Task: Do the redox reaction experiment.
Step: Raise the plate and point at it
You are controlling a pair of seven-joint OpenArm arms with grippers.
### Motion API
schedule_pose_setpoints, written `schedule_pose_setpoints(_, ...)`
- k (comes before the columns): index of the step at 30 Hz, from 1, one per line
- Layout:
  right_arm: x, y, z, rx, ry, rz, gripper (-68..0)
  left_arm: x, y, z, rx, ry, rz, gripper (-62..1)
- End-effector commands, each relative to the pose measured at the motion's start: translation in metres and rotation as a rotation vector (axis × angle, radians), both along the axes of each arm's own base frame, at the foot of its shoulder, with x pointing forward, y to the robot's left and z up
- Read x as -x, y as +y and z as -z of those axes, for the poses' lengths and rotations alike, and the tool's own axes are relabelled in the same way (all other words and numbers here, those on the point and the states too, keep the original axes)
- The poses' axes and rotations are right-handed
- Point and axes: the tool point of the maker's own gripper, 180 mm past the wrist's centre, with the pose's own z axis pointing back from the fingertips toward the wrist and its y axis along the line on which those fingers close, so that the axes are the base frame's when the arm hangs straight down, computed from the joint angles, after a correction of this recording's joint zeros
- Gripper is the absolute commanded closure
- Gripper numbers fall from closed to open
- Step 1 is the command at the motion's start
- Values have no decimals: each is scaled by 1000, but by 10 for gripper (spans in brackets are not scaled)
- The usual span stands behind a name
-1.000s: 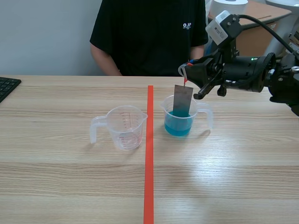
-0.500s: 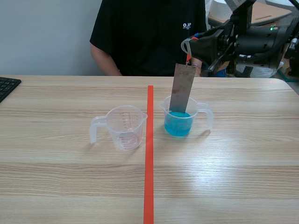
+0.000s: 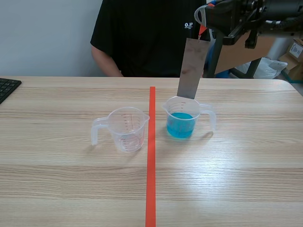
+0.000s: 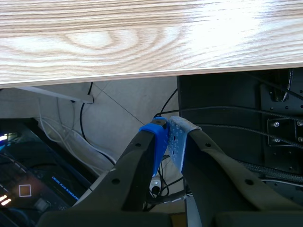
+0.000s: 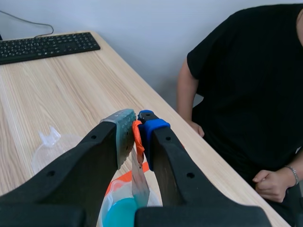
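Now that the right tool (image 5: 135,128), clamped on the orange tab (image 5: 138,142) of the metal strip (image 3: 191,68), has risen, the strip has left the blue liquid (image 3: 180,126) and hangs just above the blue-filled cup (image 3: 168,111), so the soak looks finished; the left tool (image 4: 169,142), pads together, sits well away from that cup.

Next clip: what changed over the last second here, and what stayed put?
The right gripper rose, lifting the metal strip it holds out of the blue liquid; the strip's lower end now hangs near the rim of the filled cup. The filled cup and the empty cup stayed in place, and the grip on the strip did not change.
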Motion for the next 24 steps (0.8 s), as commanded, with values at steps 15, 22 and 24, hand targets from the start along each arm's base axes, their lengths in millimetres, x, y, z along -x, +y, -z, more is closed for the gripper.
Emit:
schedule_pose_setpoints(15,13,-2,-58,-55,-82,-28,-17,-60,-10,-26,67,-65,319,-32)
schedule_pose_setpoints(22,14,-2,-60,-55,-77,-28,-17,-126,-24,-63,94,-202,467,-31)
schedule_pose_setpoints(24,14,-2,-59,-54,-76,-27,-17,-147,-32,-76,89,-255,509,-31)
